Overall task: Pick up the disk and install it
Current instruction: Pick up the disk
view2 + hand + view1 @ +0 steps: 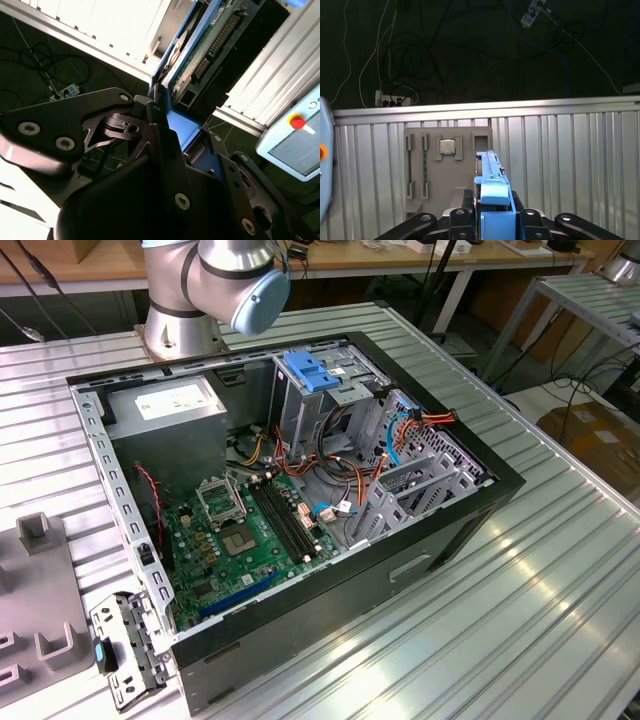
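Note:
My gripper [492,222] is shut on the disk [490,185], which it holds edge-on between its black fingers [457,220]. The disk's bright blue bracket [495,200] sticks out past the fingertips. In the second wrist view the disk [205,45] shows its green circuit-board side and blue edge, clamped in the gripper [172,127], with floor and table edge behind it. The open computer case [480,505] lies on its side on the ribbed metal table. Its grey drive cage [320,400] with a blue latch on top stands at the far side.
A grey fixture plate [445,170] carrying a small square chip lies on the table [570,160] below the gripper. In the exterior view a grey fixture [40,590] and a loose metal bracket [125,650] lie to the case's left. The arm's base [190,300] stands behind the case. A pendant with a red button [297,122] is nearby.

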`<state>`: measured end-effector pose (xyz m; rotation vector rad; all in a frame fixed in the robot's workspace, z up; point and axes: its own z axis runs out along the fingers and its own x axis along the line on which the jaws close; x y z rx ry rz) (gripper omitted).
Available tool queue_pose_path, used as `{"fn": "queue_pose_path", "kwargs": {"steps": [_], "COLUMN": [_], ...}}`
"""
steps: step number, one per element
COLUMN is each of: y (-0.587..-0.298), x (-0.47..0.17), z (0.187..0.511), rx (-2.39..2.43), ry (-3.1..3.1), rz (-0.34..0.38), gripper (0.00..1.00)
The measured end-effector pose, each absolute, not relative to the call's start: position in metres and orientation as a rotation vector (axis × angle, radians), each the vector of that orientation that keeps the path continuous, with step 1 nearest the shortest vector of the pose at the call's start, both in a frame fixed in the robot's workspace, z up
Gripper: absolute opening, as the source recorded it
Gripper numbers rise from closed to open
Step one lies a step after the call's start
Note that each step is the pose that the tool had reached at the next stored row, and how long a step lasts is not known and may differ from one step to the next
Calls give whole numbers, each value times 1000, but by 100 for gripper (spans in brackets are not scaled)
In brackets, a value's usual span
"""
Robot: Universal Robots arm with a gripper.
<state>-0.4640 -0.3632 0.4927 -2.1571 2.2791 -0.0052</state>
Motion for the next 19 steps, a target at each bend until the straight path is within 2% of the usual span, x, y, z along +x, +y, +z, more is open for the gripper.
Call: {"fn": "queue_pose_path", "kwargs": {"steps": [19], "y": [-363], "x": [-428], "z": [493], "rx": [-2157], "ry": [2279], "rz": [-5], "gripper": [37]}}
